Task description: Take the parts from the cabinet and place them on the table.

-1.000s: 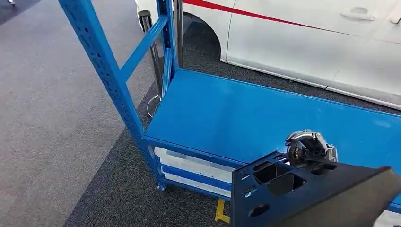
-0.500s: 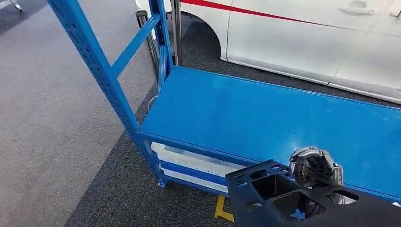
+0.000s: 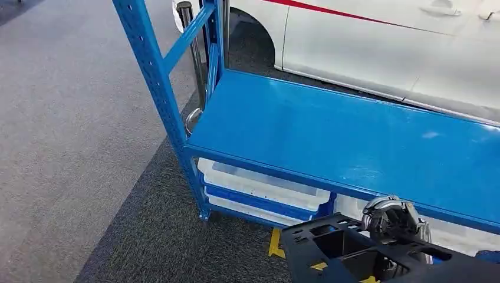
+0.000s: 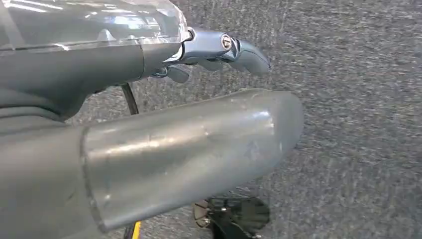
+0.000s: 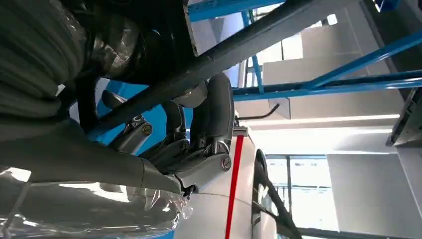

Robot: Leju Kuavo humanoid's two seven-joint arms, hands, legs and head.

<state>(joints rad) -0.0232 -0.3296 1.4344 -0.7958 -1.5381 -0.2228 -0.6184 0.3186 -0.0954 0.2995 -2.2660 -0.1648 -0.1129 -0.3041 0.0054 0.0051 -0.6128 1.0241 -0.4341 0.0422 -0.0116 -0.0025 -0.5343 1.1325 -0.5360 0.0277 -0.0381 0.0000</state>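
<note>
Right, op, here's what you've got, near to far:
Part: black plastic part [image 3: 354,253] w/ cut-out pockets, low in your head view at the near right, tilted, sitting in front of the shelf's front edge and not resting on it. In the right wrist view it's the dark bar [image 5: 239,50] running across the fingers.
Right hand: right hand [image 3: 394,221] is tucked just behind/under the part; in the wrist view its fingers [image 5: 214,124] are wrapped round the part's dark edge, so it's gripping the part.
Left hand: left hand [image 4: 149,144] hangs over the carpet; thumb and a fingertip [image 4: 244,52] stick out straight w/ nothing between them, so it reads as open and holding nothing.
Floor: grey carpet [image 3: 65,147], darker strip under the rack; a yellow mark [image 3: 276,244] on the floor just left of the part.
Rack: blue shelf [image 3: 330,130], top surface bare, just beyond the part. Blue perforated upright [image 3: 156,82] at its left front corner.
Under shelf: white bins [image 3: 259,186] on the lower level.
Behind rack: chrome post [image 3: 193,47] at the far left corner.
Far: white car [image 3: 377,53] w/ a red stripe, wheel arch near the rack's far left end.
</note>
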